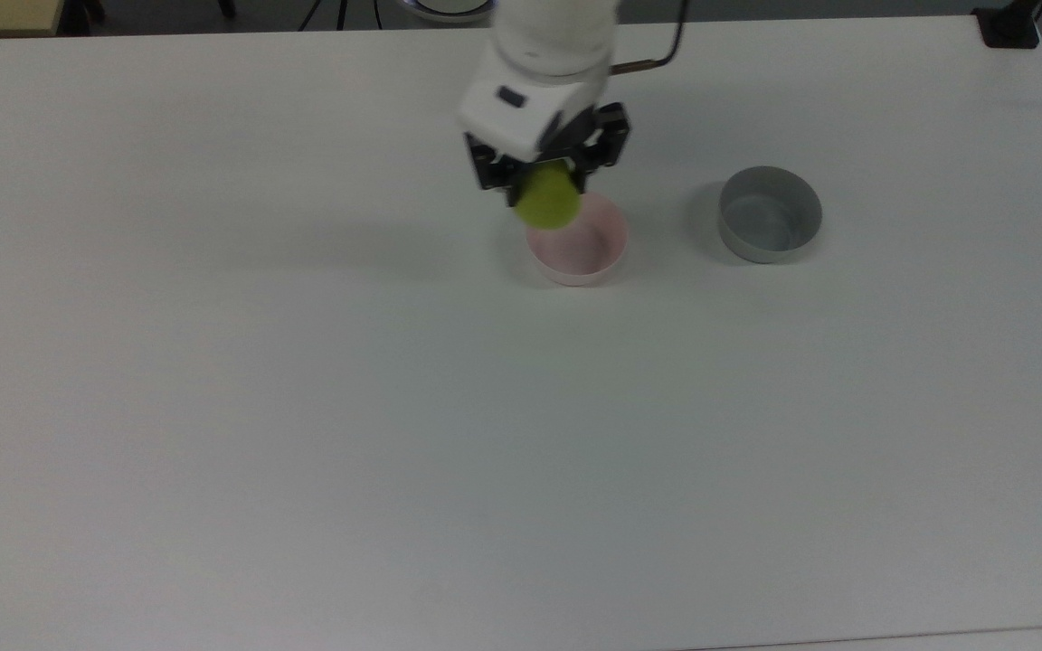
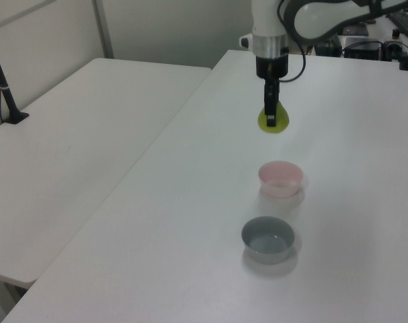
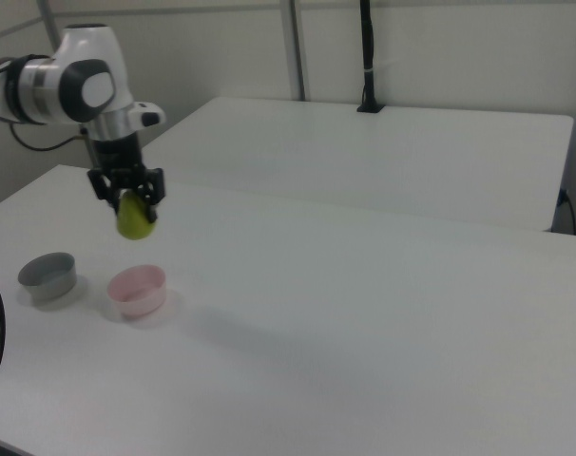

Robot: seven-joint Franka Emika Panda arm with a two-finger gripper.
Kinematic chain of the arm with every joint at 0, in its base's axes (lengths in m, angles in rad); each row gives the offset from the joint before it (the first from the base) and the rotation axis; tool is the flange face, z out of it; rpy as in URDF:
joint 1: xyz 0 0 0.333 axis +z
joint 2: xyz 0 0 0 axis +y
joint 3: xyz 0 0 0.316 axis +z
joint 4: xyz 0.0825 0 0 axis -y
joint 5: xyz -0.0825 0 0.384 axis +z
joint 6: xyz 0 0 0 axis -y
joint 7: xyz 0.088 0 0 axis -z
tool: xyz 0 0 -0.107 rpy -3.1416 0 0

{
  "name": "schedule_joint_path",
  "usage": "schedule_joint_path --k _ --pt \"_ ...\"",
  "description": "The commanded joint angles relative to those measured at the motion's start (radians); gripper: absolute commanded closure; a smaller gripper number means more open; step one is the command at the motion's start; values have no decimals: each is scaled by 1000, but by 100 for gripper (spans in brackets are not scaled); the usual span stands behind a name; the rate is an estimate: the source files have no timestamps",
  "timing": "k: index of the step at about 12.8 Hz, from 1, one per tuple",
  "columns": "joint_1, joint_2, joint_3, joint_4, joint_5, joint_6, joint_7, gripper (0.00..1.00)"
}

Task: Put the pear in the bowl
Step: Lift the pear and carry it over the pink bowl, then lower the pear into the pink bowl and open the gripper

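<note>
My gripper (image 1: 546, 176) (image 2: 271, 116) (image 3: 128, 195) is shut on the yellow-green pear (image 1: 547, 201) (image 2: 275, 124) (image 3: 134, 218), which hangs in the air below the black fingers. The pale pink bowl (image 1: 581, 246) (image 2: 281, 178) (image 3: 138, 289) stands on the white table. In the top view the pear overlaps the bowl's upper-left rim. In the right view the pear hangs well above the bowl, a little toward the right view's left.
A grey bowl (image 1: 770, 214) (image 2: 267, 239) (image 3: 48, 275) of similar size stands beside the pink one, at the top view's right. The white table (image 1: 394, 407) is bare around both bowls. A second white table (image 2: 69, 155) stands alongside.
</note>
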Motion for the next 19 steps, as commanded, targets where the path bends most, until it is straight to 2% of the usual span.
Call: schedule_joint_path --k 1,6,10,11,12,15,16,17,19 --pt "90 14 13 -29 10 -7 75 93" --pt "41 68 63 -66 -26 4 45 93" --pt "21 116 67 -70 -43 46 48 88" --pt "19 120 67 -70 -43 51 48 81" --pt "19 141 67 -70 -43 53 52 64" --pt "22 157 67 -75 -43 108 74 27" --pt "21 160 69 -73 -43 108 75 10" --pt "21 159 67 -73 -44 108 75 0" --pt "19 156 67 -70 -44 100 72 0"
